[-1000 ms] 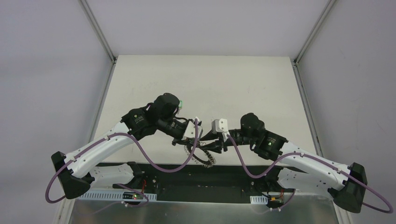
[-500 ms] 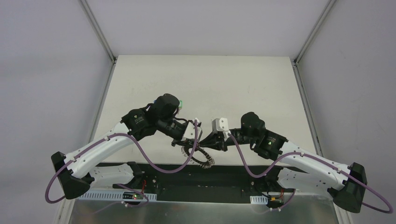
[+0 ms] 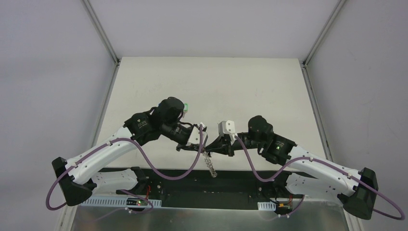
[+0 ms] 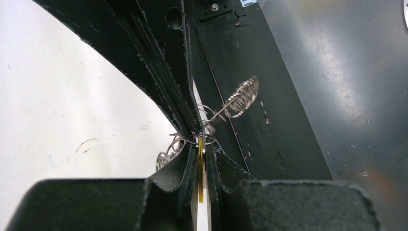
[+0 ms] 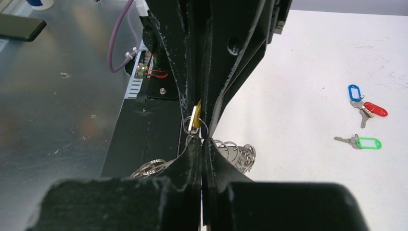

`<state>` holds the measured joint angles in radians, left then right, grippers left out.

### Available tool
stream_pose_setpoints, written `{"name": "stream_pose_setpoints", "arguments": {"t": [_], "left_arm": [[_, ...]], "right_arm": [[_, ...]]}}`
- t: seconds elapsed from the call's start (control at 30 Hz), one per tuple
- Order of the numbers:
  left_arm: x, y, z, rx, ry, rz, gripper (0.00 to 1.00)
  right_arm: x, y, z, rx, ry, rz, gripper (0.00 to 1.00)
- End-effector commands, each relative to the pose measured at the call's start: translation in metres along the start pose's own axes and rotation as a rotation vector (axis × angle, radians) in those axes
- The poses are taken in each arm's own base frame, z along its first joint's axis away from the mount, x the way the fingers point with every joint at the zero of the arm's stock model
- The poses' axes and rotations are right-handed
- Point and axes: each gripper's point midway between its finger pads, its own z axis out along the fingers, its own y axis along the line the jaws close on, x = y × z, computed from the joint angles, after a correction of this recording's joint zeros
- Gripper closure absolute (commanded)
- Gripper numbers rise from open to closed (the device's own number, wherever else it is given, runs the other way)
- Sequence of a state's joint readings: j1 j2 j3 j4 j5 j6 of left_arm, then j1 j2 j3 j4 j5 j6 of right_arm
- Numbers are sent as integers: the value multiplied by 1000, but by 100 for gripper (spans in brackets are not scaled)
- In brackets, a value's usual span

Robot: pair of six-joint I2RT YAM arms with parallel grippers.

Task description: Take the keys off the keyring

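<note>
Pinching the keyring [image 5: 235,153] over the desk's [image 5: 308,72] near edge, the right hand [image 5: 202,144] meets the left hand [image 4: 198,149], clamped on the yellow key [image 5: 195,119], not yet off; the blue key [image 5: 354,91], red key [image 5: 375,109] and green key [image 5: 368,143] lie freed.

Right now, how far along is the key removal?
Done: the blue key, red key and green key lie on the table, off the ring. In hand: the left gripper pinches the yellow key, the right gripper the keyring. Left: pulling that yellow key free.
</note>
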<state>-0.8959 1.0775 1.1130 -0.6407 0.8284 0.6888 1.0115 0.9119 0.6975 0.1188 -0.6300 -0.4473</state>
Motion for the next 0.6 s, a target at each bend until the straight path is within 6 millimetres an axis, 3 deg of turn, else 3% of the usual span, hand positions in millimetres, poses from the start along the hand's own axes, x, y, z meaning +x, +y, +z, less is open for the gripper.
{"name": "stream_pose_setpoints", "arguments": {"t": [0.0,0.17,0.37,0.57], "left_arm": [[-17,2,-6,-23,-58,83,100],[-17,4,-7,-41,-57,85,100],[-16,6,-7,-49,-52,84,100],[-13,7,-5,-47,-45,77,100]], "right_arm": [[-25,-8,-2,59,-71,20,100],[-45,-30,-8,216,-222,101,100],[-78,-47,-28,341,-563,274,100],[-80,-56,-48,430,-718,310,100]]}}
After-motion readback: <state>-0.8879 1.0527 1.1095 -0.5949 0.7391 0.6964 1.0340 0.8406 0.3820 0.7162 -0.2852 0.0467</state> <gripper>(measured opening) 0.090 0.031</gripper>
